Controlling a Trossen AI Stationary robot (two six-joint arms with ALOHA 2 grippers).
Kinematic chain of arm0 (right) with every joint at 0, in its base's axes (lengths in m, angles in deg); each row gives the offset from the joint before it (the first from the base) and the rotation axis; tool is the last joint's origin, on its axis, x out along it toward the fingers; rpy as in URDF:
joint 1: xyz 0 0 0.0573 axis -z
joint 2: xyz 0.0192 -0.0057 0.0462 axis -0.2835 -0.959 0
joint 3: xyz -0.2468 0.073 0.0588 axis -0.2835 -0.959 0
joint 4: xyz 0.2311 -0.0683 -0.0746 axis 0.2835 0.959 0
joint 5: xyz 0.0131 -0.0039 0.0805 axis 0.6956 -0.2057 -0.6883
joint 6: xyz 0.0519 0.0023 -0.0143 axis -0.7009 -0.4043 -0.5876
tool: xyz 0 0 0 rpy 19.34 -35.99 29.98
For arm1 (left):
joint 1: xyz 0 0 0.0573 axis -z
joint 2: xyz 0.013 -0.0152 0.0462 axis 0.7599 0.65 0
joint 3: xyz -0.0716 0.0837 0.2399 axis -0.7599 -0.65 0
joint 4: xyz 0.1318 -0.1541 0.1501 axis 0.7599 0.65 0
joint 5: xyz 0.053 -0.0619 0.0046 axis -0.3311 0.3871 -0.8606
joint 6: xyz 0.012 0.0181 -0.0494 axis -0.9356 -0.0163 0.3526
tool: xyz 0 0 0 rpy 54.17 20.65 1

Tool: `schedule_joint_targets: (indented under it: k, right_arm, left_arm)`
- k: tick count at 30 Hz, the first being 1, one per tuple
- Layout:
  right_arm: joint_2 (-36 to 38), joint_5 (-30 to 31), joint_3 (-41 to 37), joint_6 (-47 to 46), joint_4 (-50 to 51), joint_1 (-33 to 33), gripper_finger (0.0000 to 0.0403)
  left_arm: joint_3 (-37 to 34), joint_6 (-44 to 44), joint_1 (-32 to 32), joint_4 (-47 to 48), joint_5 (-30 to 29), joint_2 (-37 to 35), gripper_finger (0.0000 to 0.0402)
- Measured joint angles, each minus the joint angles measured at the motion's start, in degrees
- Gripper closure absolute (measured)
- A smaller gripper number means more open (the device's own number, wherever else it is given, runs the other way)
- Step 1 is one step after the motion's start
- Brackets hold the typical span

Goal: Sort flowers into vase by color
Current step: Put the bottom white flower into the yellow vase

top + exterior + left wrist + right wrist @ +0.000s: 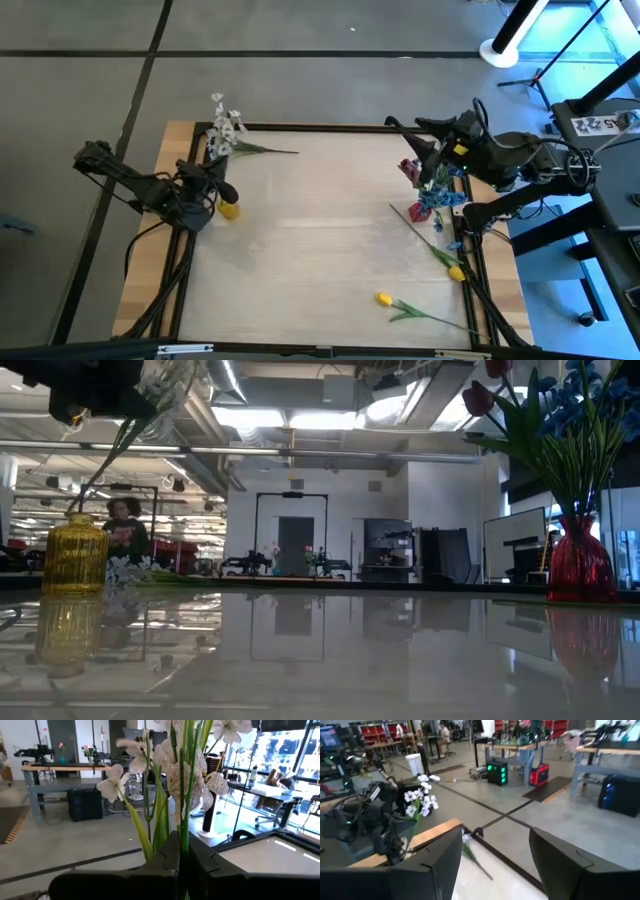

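My left gripper [210, 168] [182, 865] hovers above the table's far left corner, shut on a white sprig [224, 122] [175, 765]. The yellow vase [228, 210] [75, 555] stands just near of it. A second white sprig [262, 150] lies flat on the table by that corner. My right gripper [398, 127] [495, 865] is open and empty at the far right, above the red vase [428, 205] [580, 565], which holds blue clusters [590, 405] and dark red tulips [478, 398]. Two yellow tulips [385, 298] [455, 270] lie on the table, near right. My left gripper pinches the white sprig's green stems [184, 837] between its two fingers, which lie across them, below the blossoms. The sprig is lifted clear. In the low view its thin stem [105, 470] slants down from the gripper toward the yellow vase's mouth; whether it enters cannot be told.
A raised dark frame [300, 127] borders the wooden table. Bare tabletop [320, 230] lies between the two vases. A green stem [425, 228] lies on the table beside the red vase. A person [125, 530] sits in the room far behind the table.
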Motion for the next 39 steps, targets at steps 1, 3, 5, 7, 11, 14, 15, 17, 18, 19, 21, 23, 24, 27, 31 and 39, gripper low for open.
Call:
schedule_joint_targets:
  k: [1,3,5,7,11,14,15,17,18,19,21,23,24,27,31,39]
  right_arm:
    - [-0.1,0.5,0.0,0.6,-0.2,0.0,0.0171]
    - [-0.3,1.1,0.0,1.1,-0.2,0.0,0.0171]
    - [-0.3,1.3,0.0,1.3,0.1,0.0,0.0171]
    - [-0.3,1.4,0.0,2.2,0.1,0.0,0.0171]
    - [-0.3,2.4,0.0,3.7,0.0,0.0,0.0171]
    - [-0.3,3.2,0.0,4.8,-0.2,0.0,0.0171]
    - [-0.3,4.1,0.0,5.6,-0.2,0.0,0.0171]
    - [-0.3,5.8,0.0,7.1,-0.5,0.0,0.0171]
    - [-0.3,6.4,0.0,7.5,-0.6,0.0,0.0171]
    - [-0.3,6.5,0.0,7.8,-0.6,0.0,0.0171]
    - [-0.3,6.5,0.0,8.6,-0.6,0.0,0.0171]
    - [-0.3,6.6,0.0,8.8,-0.6,0.0,0.0171]
    - [-0.3,6.5,0.0,8.8,-0.6,0.0,0.0171]
    - [-0.3,6.6,0.0,8.8,-0.4,0.0,0.0171]
    - [-0.3,6.6,0.0,9.2,-0.2,0.0,0.0171]
    - [-0.3,5.9,0.0,9.3,0.1,0.0,0.0171]
  left_arm:
    - [0.2,-1.8,0.0,-0.8,0.0,0.0,0.0396]
    - [0.3,-4.2,0.0,-1.5,0.0,0.0,0.0396]
    - [0.1,-4.4,-0.2,-0.6,0.0,0.0,0.0396]
    - [-1.0,-3.6,-0.9,-0.6,0.0,0.0,0.0396]
    - [-3.2,1.7,-3.2,-0.5,0.1,0.0,0.0396]
    - [-3.3,3.8,-4.1,-2.6,0.1,0.1,0.0396]
    - [-3.3,2.5,-4.2,-4.5,0.1,0.1,0.0396]
    - [-3.3,-1.6,-4.3,-8.7,0.1,0.1,0.0396]
    - [-3.3,-3.6,-4.4,-10.7,0.1,0.1,0.0396]
    - [-3.3,-5.2,-4.8,-12.1,0.1,0.1,0.0396]
    - [-3.3,-6.8,-5.4,-12.5,0.0,0.6,0.0396]
    - [-3.3,-7.9,-5.8,-13.2,0.0,1.0,0.0396]
    - [-3.3,-9.0,-6.2,-14.1,0.2,1.0,0.0396]
    - [-3.3,-14.7,-7.3,-17.4,-0.1,0.7,0.0396]
    - [-3.3,-20.7,-8.1,-21.3,0.0,0.0,0.0396]
    - [-3.3,-11.1,-8.1,-13.7,0.0,1.6,0.0396]
